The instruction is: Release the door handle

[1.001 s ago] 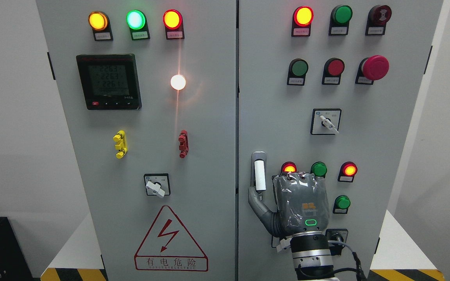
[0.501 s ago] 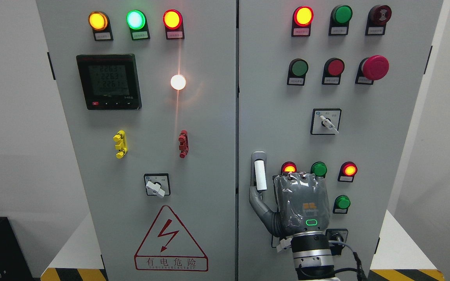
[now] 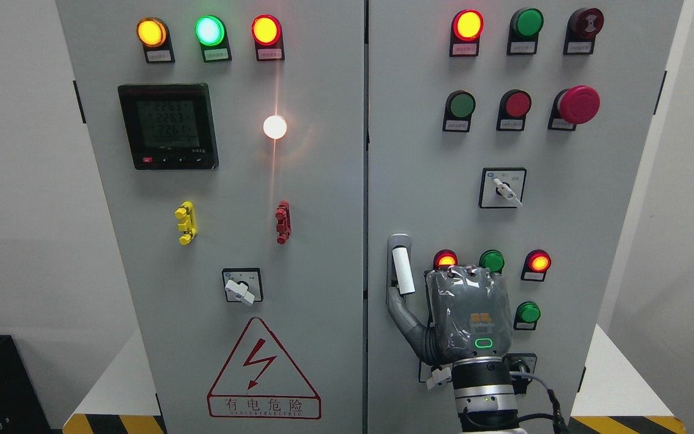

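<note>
I see the white door handle [image 3: 403, 270] standing upright on the left edge of the right cabinet door [image 3: 564, 241]. My right hand [image 3: 464, 316] is just beside it, to the right. Its thumb [image 3: 400, 308] reaches up under the handle's bottom end; I cannot tell if the fingers are curled.
</note>
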Robot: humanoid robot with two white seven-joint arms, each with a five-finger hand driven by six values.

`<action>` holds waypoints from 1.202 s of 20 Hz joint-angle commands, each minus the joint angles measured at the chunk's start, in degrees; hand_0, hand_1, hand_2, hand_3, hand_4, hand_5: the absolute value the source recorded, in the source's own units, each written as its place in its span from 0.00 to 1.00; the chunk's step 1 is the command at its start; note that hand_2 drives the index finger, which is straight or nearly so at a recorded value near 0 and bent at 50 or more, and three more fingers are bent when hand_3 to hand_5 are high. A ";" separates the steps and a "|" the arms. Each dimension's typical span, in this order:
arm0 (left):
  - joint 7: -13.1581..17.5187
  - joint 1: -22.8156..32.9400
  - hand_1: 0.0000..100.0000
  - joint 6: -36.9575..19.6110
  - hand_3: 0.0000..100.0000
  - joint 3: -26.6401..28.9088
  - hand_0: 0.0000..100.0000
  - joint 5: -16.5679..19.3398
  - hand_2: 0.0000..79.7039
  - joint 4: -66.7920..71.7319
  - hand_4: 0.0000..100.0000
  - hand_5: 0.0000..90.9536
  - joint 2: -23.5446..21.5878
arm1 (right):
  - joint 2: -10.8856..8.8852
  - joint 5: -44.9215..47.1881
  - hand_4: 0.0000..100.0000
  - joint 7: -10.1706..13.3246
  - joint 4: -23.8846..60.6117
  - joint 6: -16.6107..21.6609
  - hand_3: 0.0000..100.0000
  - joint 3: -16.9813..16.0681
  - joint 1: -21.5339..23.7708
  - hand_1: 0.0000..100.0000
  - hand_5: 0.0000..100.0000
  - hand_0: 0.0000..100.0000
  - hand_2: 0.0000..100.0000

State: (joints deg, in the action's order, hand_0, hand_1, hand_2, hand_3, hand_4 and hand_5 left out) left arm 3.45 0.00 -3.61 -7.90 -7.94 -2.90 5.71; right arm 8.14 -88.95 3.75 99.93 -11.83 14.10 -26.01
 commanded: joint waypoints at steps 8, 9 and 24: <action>-0.02 1.14 0.56 0.01 0.00 -0.01 0.12 0.03 0.00 0.00 0.00 0.00 0.00 | 0.03 0.09 1.00 0.21 0.18 0.05 1.00 -0.57 0.00 0.25 1.00 0.47 1.00; -0.02 1.14 0.56 0.01 0.00 -0.01 0.12 0.03 0.00 0.00 0.00 0.00 0.00 | 0.03 0.09 1.00 0.21 0.26 -0.03 1.00 -0.57 0.00 0.25 1.00 0.47 1.00; -0.02 1.14 0.56 0.01 0.00 -0.01 0.12 -0.06 0.00 0.00 0.00 0.00 0.00 | 0.03 0.26 1.00 0.38 0.44 -0.03 1.00 -0.92 0.00 0.25 1.00 0.48 1.00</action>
State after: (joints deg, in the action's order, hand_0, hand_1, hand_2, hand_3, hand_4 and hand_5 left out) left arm 3.45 0.00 -3.61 -7.90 -7.93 -2.90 5.71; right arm 8.16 -88.72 4.10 100.18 -11.83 13.38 -26.01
